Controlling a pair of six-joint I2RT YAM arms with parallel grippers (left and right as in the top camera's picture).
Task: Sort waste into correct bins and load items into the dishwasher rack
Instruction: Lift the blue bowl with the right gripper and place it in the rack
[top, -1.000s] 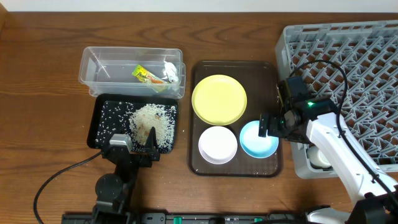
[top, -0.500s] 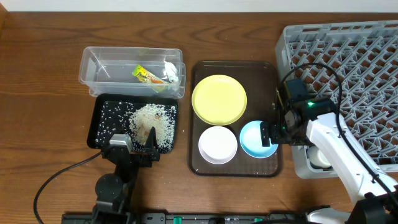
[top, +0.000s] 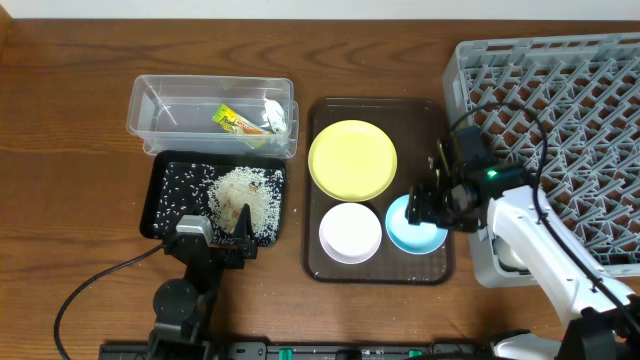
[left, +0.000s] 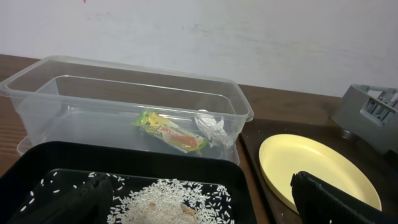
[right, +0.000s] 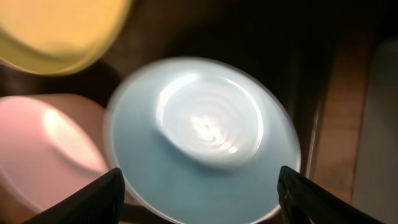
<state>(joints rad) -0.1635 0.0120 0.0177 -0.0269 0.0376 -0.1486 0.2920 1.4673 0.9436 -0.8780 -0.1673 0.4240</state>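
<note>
The light blue bowl (top: 412, 228) lies on the brown tray beside the white bowl (top: 350, 232) and the yellow plate (top: 352, 160). My right gripper (top: 430, 203) is open just above the blue bowl (right: 199, 140), fingers spread to either side of it. My left gripper (top: 222, 232) is open and empty over the black tray (top: 165, 185) that holds the rice scraps (top: 245, 195). The clear tub (top: 165, 115) holds the snack wrapper (top: 236, 122) and crumpled white paper (top: 274, 116). The grey dishwasher rack (top: 570, 120) stands at the right.
The brown serving tray (top: 440, 120) lies between the bins and the rack. A cable loops over the rack's near left corner. In the left wrist view the wrapper (left: 173, 132) and paper (left: 211, 126) lie inside the tub (left: 56, 93), with the plate (left: 311, 168) to the right.
My right gripper has moved left and turned, from beside the rack's corner to over the blue bowl. The left arm has not moved.
</note>
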